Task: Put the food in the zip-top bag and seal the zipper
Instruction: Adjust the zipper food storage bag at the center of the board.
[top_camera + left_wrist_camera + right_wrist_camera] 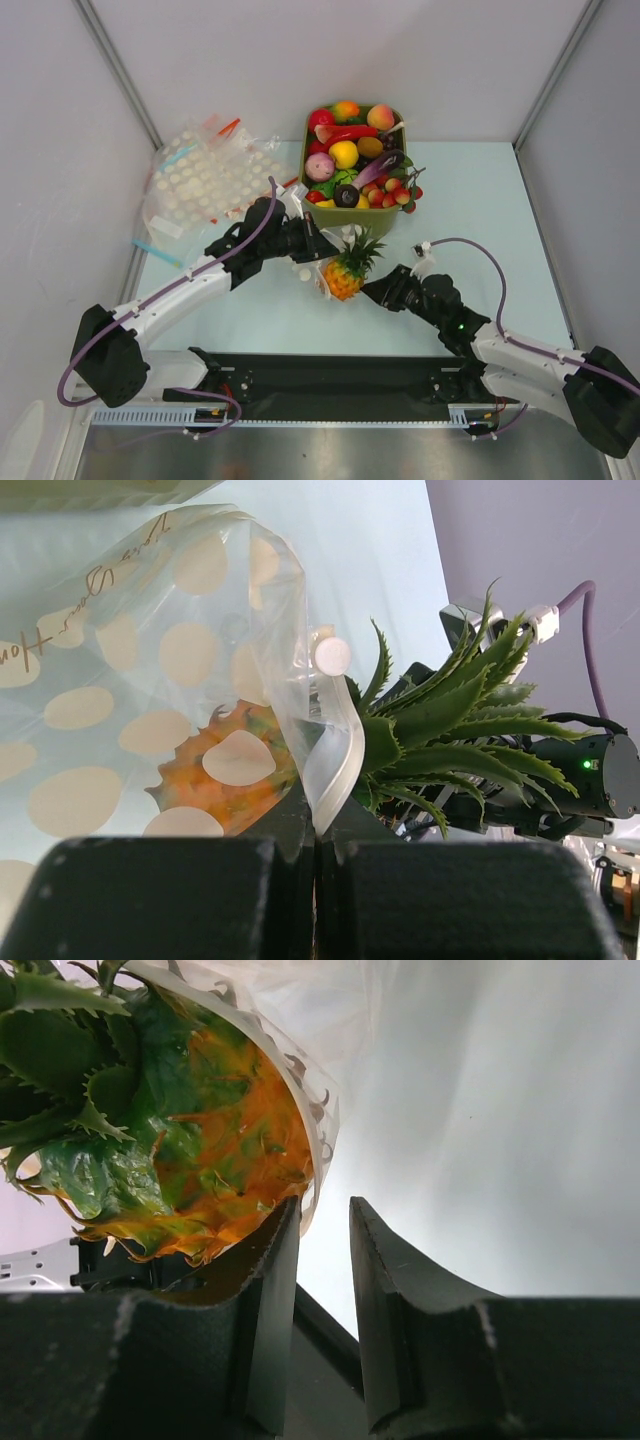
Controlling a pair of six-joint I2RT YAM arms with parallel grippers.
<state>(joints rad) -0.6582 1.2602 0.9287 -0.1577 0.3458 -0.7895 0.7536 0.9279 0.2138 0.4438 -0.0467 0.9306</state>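
Left wrist: left pincer (318, 845) clamped on zip-top bag (150, 630) around pineapple (430, 735); right pincer (325, 1215) narrowly apart.

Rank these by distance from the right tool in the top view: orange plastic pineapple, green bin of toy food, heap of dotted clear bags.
1. Orange plastic pineapple, immediately left of the right tool.
2. Green bin of toy food, behind the pineapple, toward the table's far edge.
3. Heap of dotted clear bags, at the far left corner.
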